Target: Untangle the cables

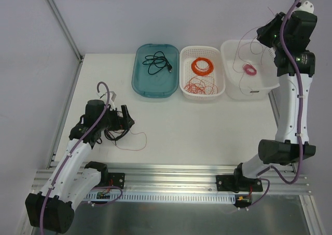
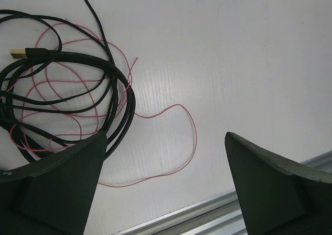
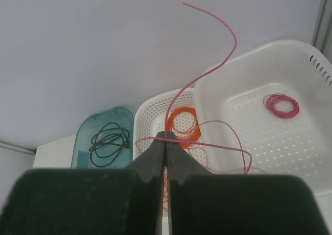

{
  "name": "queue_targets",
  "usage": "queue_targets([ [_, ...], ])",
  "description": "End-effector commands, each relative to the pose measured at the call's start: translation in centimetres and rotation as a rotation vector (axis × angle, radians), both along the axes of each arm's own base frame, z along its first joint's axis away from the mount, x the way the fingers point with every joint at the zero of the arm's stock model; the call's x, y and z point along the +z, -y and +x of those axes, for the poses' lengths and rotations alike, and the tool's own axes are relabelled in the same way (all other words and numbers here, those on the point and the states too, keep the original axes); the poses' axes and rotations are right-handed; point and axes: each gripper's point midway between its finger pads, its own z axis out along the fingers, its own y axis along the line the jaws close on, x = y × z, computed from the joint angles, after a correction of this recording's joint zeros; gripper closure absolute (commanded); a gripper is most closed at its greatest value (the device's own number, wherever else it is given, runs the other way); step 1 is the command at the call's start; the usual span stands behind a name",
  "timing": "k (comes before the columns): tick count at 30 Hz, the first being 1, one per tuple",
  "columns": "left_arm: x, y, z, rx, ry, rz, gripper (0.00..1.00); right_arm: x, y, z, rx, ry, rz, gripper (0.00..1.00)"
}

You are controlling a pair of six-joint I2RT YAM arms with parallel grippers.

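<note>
Though tangled, cables (image 2: 62,81) beside left claw (image 2: 166,136)

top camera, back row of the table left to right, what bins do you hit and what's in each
teal tray with a black cord → white lattice basket with an orange coil → white tub with a small pink coil

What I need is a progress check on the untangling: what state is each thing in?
left gripper, open, empty.
right gripper, shut on a pink wire, raised over the white bin.
black cord, tangled with a pinkish-red wire on the table.
orange coil, wound, in the basket.
pink coil, wound, in the white bin.
black cable, loosely coiled in the teal tray.
</note>
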Motion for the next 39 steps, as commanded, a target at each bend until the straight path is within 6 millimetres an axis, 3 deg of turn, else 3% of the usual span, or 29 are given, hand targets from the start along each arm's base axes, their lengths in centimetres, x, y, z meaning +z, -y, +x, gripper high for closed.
queue_targets([
  [1,0.3,0.5,0.4,-0.033,0.024,-0.009,0.01,3.8,0.2,1.2,0.053,0.137,0.017,0.99],
  [4,0.0,0.4,0.5,-0.029,0.013,-0.005,0.01,2.6,1.8,3.1,0.021,0.136,0.023,0.99],
  [8,-0.1,0.5,0.5,-0.032,0.006,-0.004,0.01,-0.4,4.3,5.7,-0.03,0.1,0.035,0.99],
  [13,-0.3,0.4,0.5,-0.031,0.002,-0.002,0.01,-7.6,5.8,8.0,-0.052,-0.048,0.066,0.99],
  [15,-0.3,0.4,0.5,-0.03,0.002,-0.001,0.01,-9.6,6.1,8.1,-0.061,-0.085,0.072,0.99],
  [16,-0.3,0.5,0.5,-0.032,-0.001,-0.002,0.01,-12.1,6.4,8.0,-0.074,-0.137,0.078,0.99],
  [22,-0.4,0.5,0.4,-0.037,-0.005,-0.007,0.01,-20.0,7.7,7.7,-0.125,-0.31,0.09,0.99],
  [23,-0.4,0.6,0.4,-0.039,-0.005,-0.008,0.01,-22.0,7.8,7.6,-0.136,-0.36,0.097,0.99],
  [26,-0.3,0.6,0.3,-0.039,-0.001,-0.009,0.01,-25.6,8.1,7.3,-0.153,-0.475,0.109,0.94],
  [30,-0.1,0.6,0.4,-0.039,0.005,-0.01,0.01,-27.8,8.0,6.3,-0.162,-0.582,0.131,0.72],
  [32,-0.2,0.7,0.3,-0.044,0.0,-0.013,0.01,-28.1,8.1,5.4,-0.18,-0.612,0.131,0.67],
  [35,0.0,0.7,0.3,-0.046,0.006,-0.016,0.02,-27.2,8.5,4.0,-0.207,-0.618,0.115,0.53],
  [39,0.0,0.7,0.3,-0.041,0.004,-0.019,0.01,-23.2,7.7,1.7,-0.182,-0.546,0.101,0.29],
])
